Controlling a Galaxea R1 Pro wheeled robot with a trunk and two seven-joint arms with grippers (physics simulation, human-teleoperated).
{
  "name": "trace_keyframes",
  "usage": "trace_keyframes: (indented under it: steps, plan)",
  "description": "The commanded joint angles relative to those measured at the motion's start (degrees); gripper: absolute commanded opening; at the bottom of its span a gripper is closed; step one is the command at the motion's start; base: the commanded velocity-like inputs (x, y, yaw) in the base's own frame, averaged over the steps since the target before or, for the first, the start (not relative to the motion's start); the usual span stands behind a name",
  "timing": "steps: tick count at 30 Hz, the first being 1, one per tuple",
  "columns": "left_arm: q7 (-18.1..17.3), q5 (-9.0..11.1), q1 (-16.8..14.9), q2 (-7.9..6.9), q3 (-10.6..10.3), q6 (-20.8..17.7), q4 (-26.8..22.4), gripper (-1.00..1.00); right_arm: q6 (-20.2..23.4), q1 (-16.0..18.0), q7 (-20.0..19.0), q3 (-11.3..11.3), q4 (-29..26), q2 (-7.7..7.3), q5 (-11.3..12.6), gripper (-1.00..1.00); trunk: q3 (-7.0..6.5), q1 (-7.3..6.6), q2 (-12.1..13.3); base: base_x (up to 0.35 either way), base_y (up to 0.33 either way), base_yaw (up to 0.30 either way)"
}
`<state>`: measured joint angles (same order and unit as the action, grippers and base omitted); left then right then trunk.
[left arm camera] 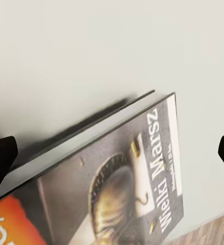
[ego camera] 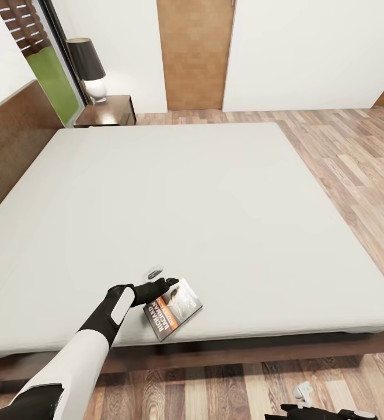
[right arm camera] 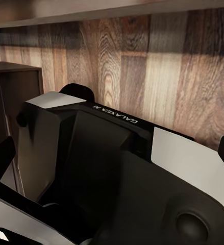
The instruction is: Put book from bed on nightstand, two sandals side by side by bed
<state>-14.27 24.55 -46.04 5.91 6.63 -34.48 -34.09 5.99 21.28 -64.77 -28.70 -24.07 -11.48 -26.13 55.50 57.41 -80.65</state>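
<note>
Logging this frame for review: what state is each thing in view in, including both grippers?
book: lying on the mattress near the bed's near side edge, cover up, not lifted.
left gripper: at the book, fingers spread wide to either side of it in the left wrist view, open.
right gripper: low near the floor, open or shut cannot be told.
bed: mattress bare apart from the book.
door: closed.
lamp: upright on the nightstand.

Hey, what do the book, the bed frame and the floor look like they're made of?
The book: paper, likely a paperback with a glossy printed cover; it is thin with a pale page edge. The bed frame: dark-brown wood by its look, smooth and fairly matte. The floor: wood planks, or a wood-look laminate, with visible grain, mixed brown tones and a slight sheen.
</note>
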Motion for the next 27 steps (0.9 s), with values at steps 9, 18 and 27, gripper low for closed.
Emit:
trace_keyframes:
  steps: [9,18,27]
  plan:
    - [-0.1,-0.1,0.0,0.07,0.4,-0.5,0.0,1.00,0.6,0.0,-0.4,-0.5,0.0,0.06,-0.3,1.00,0.04,0.00,0.0,-0.008,0.000,0.000]
    - [-0.1,-0.1,0.0,0.07,0.5,-0.5,0.0,1.00,0.6,0.0,-0.4,-0.5,0.0,0.06,-0.3,1.00,0.04,0.00,0.0,-0.097,0.000,0.000]
    - [-0.1,-0.1,0.0,0.07,0.5,-0.5,0.1,1.00,0.6,0.0,-0.4,-0.5,0.0,0.06,-0.3,1.00,0.04,0.00,0.0,-0.007,0.000,0.000]
